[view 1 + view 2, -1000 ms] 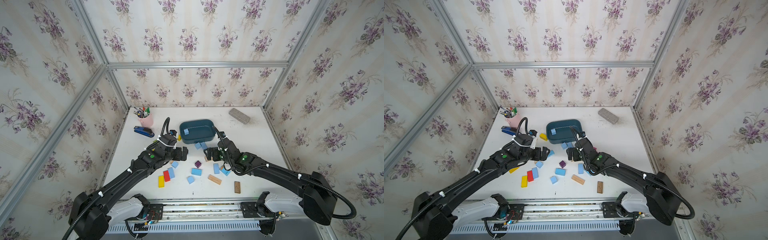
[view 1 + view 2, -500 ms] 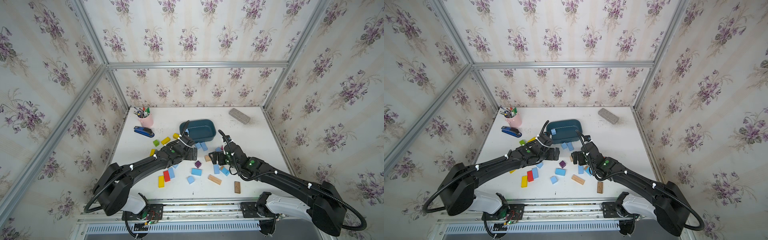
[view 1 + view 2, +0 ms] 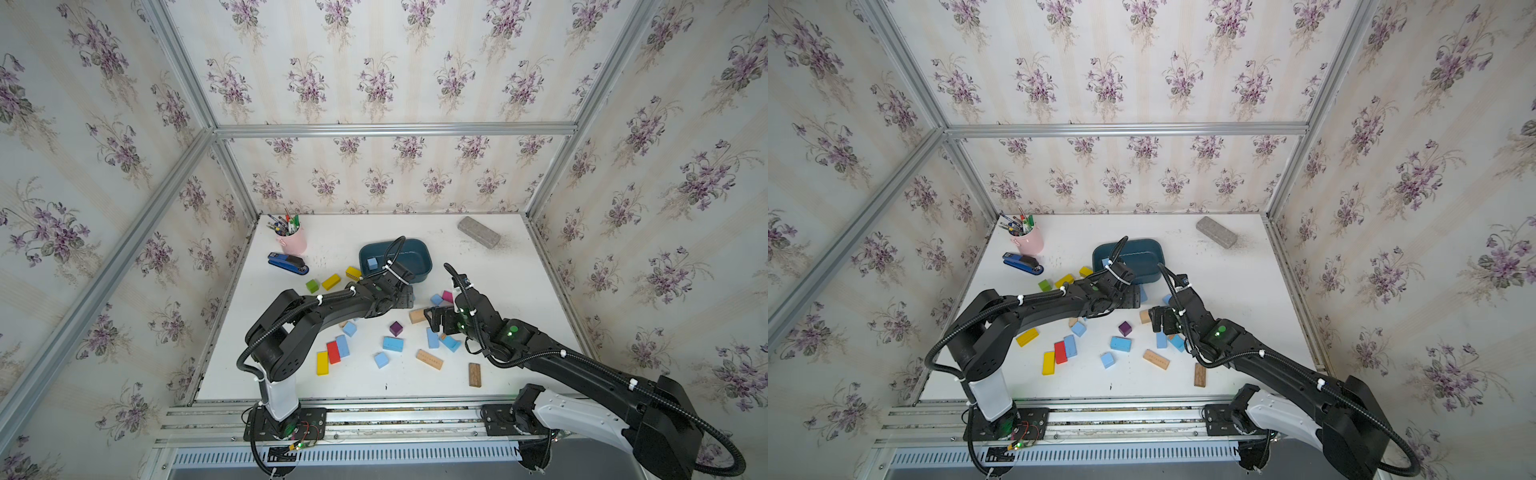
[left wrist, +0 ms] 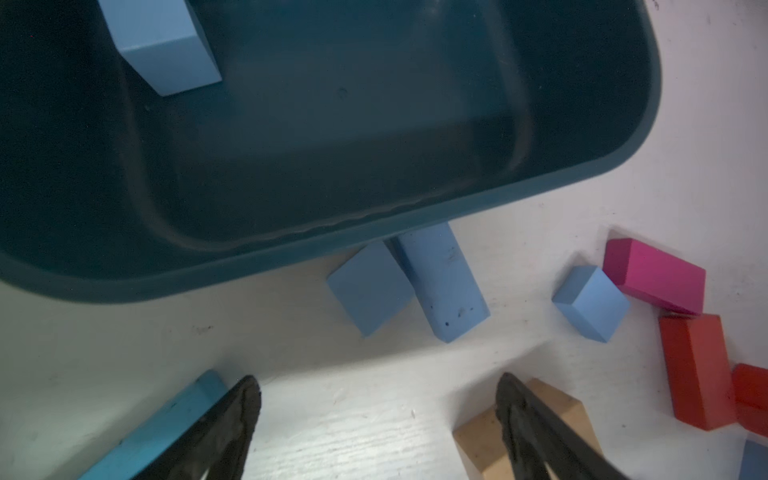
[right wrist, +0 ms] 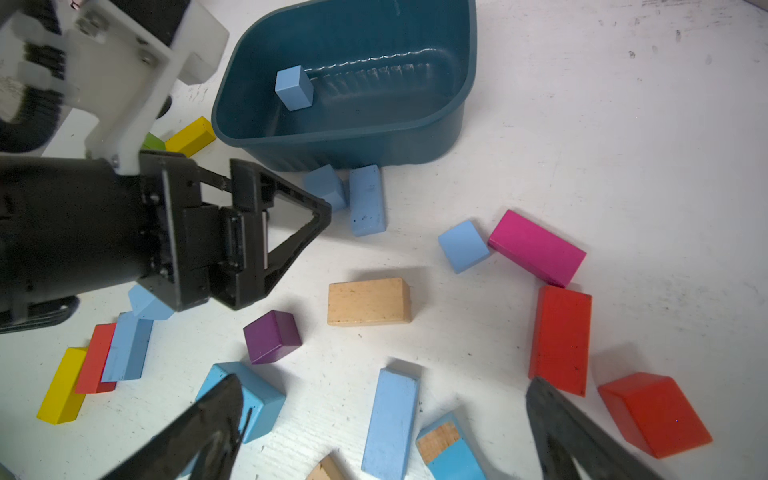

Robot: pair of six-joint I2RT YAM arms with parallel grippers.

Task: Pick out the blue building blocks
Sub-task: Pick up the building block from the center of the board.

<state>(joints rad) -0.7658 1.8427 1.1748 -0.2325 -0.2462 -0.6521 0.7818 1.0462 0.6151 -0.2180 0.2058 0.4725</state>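
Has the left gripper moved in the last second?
Yes. The left gripper swung rightward, from beside the bin's left corner to before its near wall.

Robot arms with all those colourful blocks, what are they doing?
They are collecting the blue blocks in the dark tub. One blue block lies inside it. The left gripper is open and empty, near a blue brick beside the tub. The right gripper is open too, above a long blue block on the table.
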